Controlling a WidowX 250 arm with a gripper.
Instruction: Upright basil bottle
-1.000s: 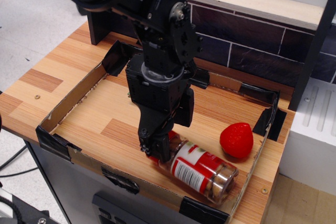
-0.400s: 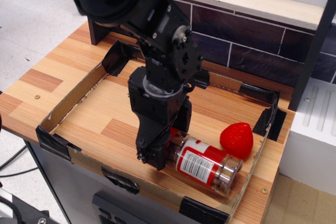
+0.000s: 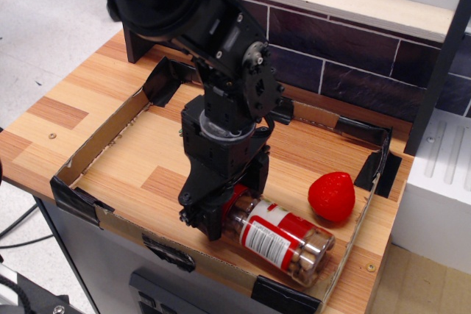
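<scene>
The basil bottle [image 3: 283, 239] lies on its side near the front right of the cardboard tray [image 3: 103, 137]. It is clear with a red-and-white label and brownish contents. Its red cap [image 3: 235, 200] points left and its base points toward the front right corner. My black gripper [image 3: 210, 215] reaches down from above and sits right at the cap end, touching or covering it. The gripper body hides the fingers, so I cannot tell whether they are closed on the cap.
A red toy strawberry [image 3: 332, 196] sits just behind the bottle near the tray's right wall [image 3: 360, 218]. The low cardboard front wall [image 3: 169, 244] runs close under the gripper. A dark tiled back wall [image 3: 346, 56] stands behind the tray.
The bottle's base end swung up toward the strawberry and has come back down. My gripper's tip has shifted slightly left and lower at the cap end.
</scene>
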